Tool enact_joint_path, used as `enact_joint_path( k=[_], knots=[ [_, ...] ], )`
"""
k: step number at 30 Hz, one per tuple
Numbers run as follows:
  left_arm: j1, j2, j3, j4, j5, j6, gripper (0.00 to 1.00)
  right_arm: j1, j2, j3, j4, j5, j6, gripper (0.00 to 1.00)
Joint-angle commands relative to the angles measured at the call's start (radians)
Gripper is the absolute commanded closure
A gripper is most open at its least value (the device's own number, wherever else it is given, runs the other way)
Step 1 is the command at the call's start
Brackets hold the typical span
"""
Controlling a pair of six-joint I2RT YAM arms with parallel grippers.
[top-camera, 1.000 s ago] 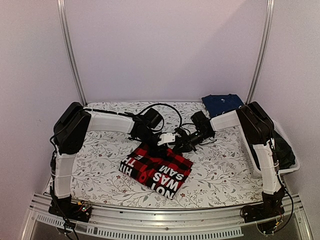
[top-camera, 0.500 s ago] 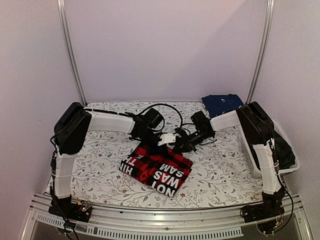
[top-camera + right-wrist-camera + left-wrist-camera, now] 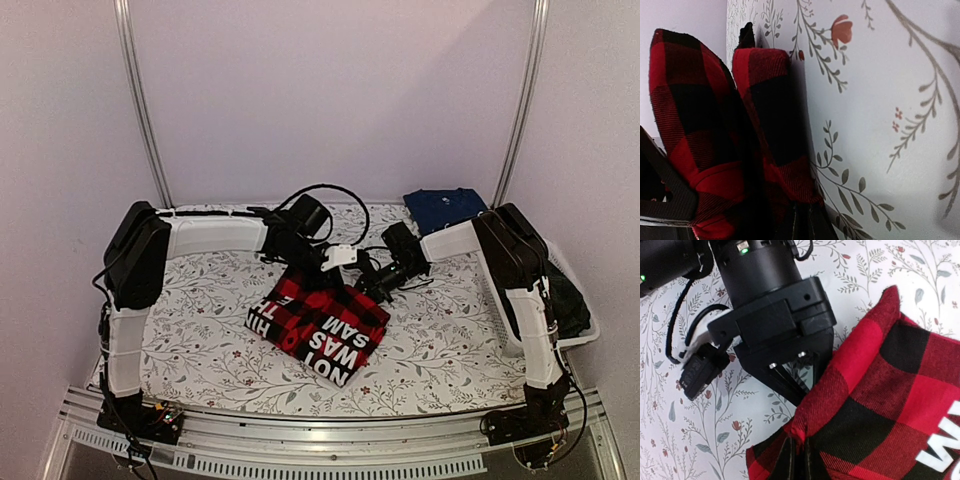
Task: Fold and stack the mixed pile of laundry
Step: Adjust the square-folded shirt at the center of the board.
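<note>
The red-and-black checked flannel shirt (image 3: 325, 328), folded, with white letters on it, lies at the table's middle. My left gripper (image 3: 322, 284) is shut on its far edge; the left wrist view shows the cloth (image 3: 875, 390) pinched between the fingers. My right gripper (image 3: 366, 288) is shut on the same far edge just to the right; the right wrist view shows the cloth (image 3: 770, 125) bunched at the fingertips. A navy blue folded garment (image 3: 444, 208) lies at the back right. A dark garment (image 3: 567, 300) sits in the white basket (image 3: 585, 333).
The floral table cloth (image 3: 200, 330) covers the table. The white lattice basket stands along the right edge, beside the right arm. Metal frame posts (image 3: 140, 100) rise at the back corners.
My left gripper has moved the shirt's far edge away and slightly right; the shirt has shifted that way. The left arm has stretched further out.
</note>
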Motion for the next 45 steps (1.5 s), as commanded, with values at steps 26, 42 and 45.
enact_joint_path(
  k=[26, 42, 45],
  knots=[
    [0.109, -0.207, -0.054, 0.233, -0.106, -0.401, 0.0, -0.143, -0.198, 0.049, -0.188, 0.144, -0.047, 0.51],
    [0.353, -0.486, -0.324, 0.396, 0.242, -0.967, 0.0, -0.007, -0.394, -0.316, -0.274, 0.273, -0.142, 0.38],
    [0.355, -0.539, -0.393, 0.423, 0.175, -0.987, 0.0, -0.007, -0.388, -0.328, -0.265, 0.366, -0.124, 0.38]
  ],
)
